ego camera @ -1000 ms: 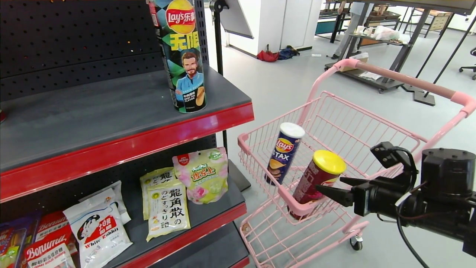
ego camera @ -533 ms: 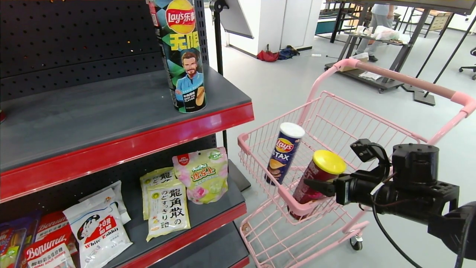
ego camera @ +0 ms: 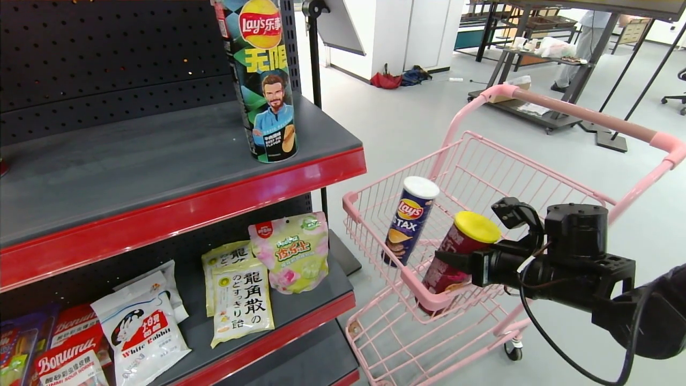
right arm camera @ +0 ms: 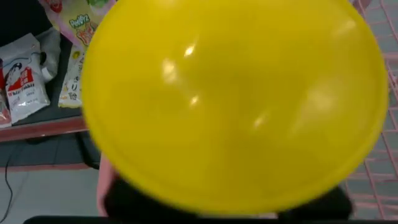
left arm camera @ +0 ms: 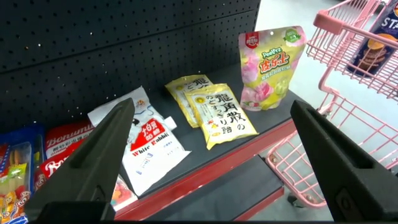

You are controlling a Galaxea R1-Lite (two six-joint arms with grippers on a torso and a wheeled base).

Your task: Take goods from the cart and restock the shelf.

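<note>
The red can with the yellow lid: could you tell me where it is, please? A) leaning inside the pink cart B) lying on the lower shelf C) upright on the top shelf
A: the red can leans inside the pink cart, at the right gripper.

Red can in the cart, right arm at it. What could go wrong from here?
1. The red can leans tilted on the pink cart at its front rim, and the right gripper meets it high, near the yellow lid. It may pivot or slip when lifted.
2. The blue can sits close beside it, so a sideways pull could knock it over.
3. The lid covers most of the right wrist view, so that camera probably gives little guidance.
</note>
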